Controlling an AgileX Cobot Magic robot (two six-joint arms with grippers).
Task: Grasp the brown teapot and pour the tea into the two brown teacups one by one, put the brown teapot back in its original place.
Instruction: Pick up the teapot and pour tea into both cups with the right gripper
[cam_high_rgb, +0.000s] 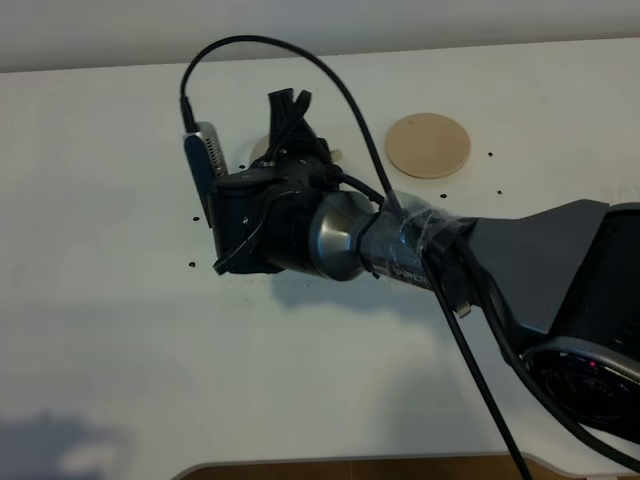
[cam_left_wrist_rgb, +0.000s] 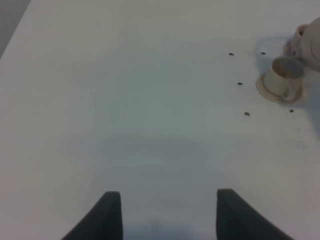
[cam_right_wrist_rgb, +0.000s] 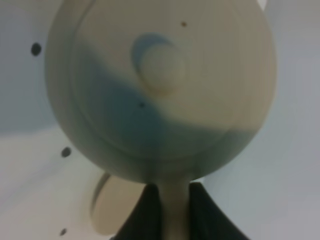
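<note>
Hovering off the table (cam_left_wrist_rgb: 125, 100), the right gripper (cam_right_wrist_rgb: 175, 200) has its jaws squeezed all the way in on the loop handle of the brown teapot (cam_right_wrist_rgb: 160, 115), and the pot hangs in that grip. From overhead, the wide round disc (cam_high_rgb: 428, 145), the pot's home spot, sits bare at about 1 o'clock. So the pickup is done, and the pot is over at about 11 o'clock, buried under the right arm (cam_high_rgb: 400, 240). Whether either cup has tea in it, I cannot tell, so the pouring and the return to the disc both count as left to do. The overhead view hides the pot almost completely. The right wrist view looks straight down on its knobbed lid (cam_right_wrist_rgb: 161, 67), with a saucer (cam_right_wrist_rgb: 112, 205) edge peeking out below. Only the left wrist view gives a clear teacup (cam_left_wrist_rgb: 284, 75) on its saucer, and it shows the left gripper (cam_left_wrist_rgb: 167, 215) parked well apart, jaws spread wide and holding nothing.
</note>
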